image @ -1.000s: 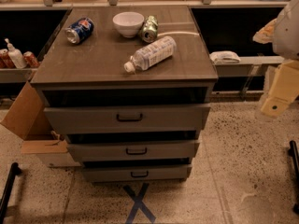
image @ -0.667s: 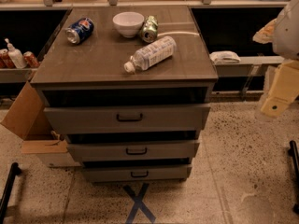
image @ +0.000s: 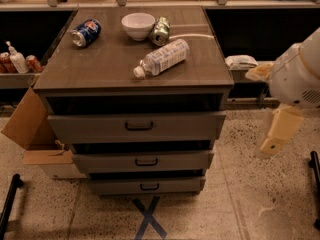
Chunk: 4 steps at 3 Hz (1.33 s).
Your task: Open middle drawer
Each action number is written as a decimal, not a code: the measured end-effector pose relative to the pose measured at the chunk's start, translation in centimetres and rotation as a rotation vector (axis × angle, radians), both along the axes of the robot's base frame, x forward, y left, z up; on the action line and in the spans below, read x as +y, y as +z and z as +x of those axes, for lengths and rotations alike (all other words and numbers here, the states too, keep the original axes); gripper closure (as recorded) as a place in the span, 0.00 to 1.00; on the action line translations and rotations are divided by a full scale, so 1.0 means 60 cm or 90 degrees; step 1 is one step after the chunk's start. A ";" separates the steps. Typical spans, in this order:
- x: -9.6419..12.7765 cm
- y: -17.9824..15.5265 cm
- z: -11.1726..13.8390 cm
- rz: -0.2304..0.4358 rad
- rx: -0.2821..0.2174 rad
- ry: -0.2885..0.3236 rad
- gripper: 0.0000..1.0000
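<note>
The middle drawer (image: 110, 162) is the second of three in a grey-brown cabinet, with a small black bar handle (image: 146, 161) at its centre. Its front stands flush with the other drawers. Above it is the taller top drawer (image: 90, 128), and below it the short bottom drawer (image: 115, 186). My gripper (image: 278, 132) hangs as a cream-coloured piece under the white arm (image: 300, 74), to the right of the cabinet at about top-drawer height. It is apart from the cabinet and touches nothing.
On the cabinet top (image: 100, 69) lie a clear plastic bottle (image: 161, 58), a white bowl (image: 138, 25), a green can (image: 160, 31) and a blue can (image: 86, 32). An open cardboard box (image: 30, 134) stands left of the cabinet. A blue tape X (image: 149, 216) marks the floor in front.
The arm and gripper have come lower and a little left, towards the cabinet's right side. The drawers have not moved.
</note>
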<state>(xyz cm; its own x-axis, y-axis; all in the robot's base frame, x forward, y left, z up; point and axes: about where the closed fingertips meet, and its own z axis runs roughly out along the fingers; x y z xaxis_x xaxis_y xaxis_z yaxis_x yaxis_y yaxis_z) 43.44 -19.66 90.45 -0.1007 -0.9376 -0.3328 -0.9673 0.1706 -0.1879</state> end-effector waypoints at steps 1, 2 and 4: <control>0.039 -0.089 -0.005 0.059 0.043 0.049 0.00; 0.039 -0.089 -0.005 0.059 0.043 0.049 0.00; 0.092 -0.248 0.011 0.106 0.028 0.124 0.00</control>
<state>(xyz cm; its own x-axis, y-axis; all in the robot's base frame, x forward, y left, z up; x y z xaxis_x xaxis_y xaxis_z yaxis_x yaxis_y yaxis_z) 44.10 -14.15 75.56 0.0582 -0.8731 -0.4841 -0.9916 0.0056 -0.1292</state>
